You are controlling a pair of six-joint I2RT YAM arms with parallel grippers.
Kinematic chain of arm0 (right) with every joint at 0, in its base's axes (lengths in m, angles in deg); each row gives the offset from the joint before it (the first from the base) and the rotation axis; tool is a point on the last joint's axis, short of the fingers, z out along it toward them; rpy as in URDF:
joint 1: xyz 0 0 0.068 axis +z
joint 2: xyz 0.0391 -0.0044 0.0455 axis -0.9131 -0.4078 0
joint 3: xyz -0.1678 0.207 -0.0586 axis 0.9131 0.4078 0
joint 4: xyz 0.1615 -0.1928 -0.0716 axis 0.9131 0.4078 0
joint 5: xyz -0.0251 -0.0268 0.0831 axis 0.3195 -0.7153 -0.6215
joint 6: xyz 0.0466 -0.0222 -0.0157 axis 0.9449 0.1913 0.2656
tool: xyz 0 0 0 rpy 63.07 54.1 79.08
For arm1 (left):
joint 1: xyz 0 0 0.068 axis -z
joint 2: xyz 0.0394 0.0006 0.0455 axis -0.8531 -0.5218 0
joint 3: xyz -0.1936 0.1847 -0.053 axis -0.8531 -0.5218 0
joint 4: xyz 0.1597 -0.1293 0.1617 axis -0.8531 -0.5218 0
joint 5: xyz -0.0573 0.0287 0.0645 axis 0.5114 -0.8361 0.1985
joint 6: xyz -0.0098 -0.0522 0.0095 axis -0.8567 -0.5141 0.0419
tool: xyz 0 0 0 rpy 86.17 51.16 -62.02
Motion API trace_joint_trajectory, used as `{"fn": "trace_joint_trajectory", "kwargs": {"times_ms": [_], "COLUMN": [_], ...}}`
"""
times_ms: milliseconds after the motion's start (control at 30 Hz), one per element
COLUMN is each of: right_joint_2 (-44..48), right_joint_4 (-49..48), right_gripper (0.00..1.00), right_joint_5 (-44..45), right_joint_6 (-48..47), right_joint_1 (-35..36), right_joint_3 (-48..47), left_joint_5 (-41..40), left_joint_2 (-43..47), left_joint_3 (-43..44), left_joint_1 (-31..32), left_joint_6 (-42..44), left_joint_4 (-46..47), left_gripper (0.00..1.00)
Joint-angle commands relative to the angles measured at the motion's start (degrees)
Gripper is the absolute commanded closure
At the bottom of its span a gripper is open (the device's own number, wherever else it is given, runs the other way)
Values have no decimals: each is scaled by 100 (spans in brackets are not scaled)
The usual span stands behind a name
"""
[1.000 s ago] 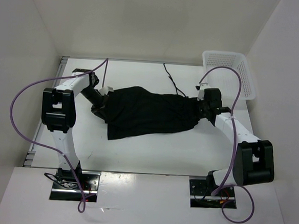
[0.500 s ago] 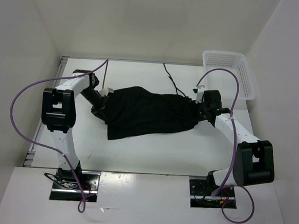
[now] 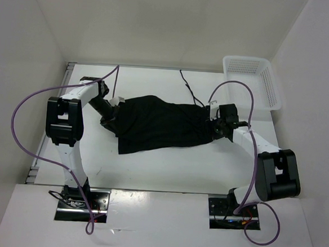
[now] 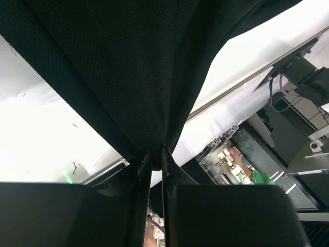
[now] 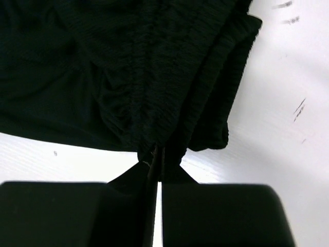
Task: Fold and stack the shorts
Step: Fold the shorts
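Right gripper (image 3: 214, 126) shifted inward toward the left gripper (image 3: 114, 113), both pinched tight on opposite ends of the black shorts (image 3: 164, 124), which span between them over the table (image 3: 167, 169), gathered waistband at the right fingertips

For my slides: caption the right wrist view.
Right gripper shut on the bunched edge of the black shorts, white table beyond.

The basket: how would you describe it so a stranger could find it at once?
Start at the white table and look to its far right corner. The basket sits there beside the wall. It is a white lattice box, unlike the soft black shorts in the middle.
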Motion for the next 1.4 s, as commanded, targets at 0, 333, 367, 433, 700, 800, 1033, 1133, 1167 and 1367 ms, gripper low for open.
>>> {"fn": "trace_joint_trajectory", "kwargs": {"times_ms": [0,333,367,433,700,800,1033,1133,1167,1367], "right_joint_2": [96,70,9,8,-45,-45,131,183,184,298], "right_joint_4": [-247,1132,1281,1335,1291,1169,852,693,624,737], "right_gripper": [98,98,98,98,98,98,98,71,64,9], "right_joint_5": [-6,-883,-884,-884,-629,-567,-409,-295,-243,-627], "right_joint_6": [-207,-1386,-1439,-1517,-1879,-1879,-1747,-1747,-1747,-1624], "right_joint_1": [92,-759,-847,-979,-980,-980,-980,-980,-980,-980], "right_joint_3": [28,-1850,-1958,-2020,-1195,-949,-334,-166,-166,-481], "left_joint_5": [110,-452,-505,-453,-856,-1226,-1631,-1692,-1744,-1720], "left_joint_2": [169,677,678,749,494,363,169,169,169,379], "left_joint_3": [-25,-25,35,106,-631,-922,-1098,-1246,-1247,-950], "left_joint_1": [-1,121,122,227,1334,1590,1396,1457,1458,951], "left_joint_6": [27,27,27,27,27,27,27,27,27,27], "left_joint_4": [-125,-178,-178,-178,-178,-178,-64,-64,-3,-19], "left_gripper": [82,87,87,87,82,82,82,77,73,60]}}
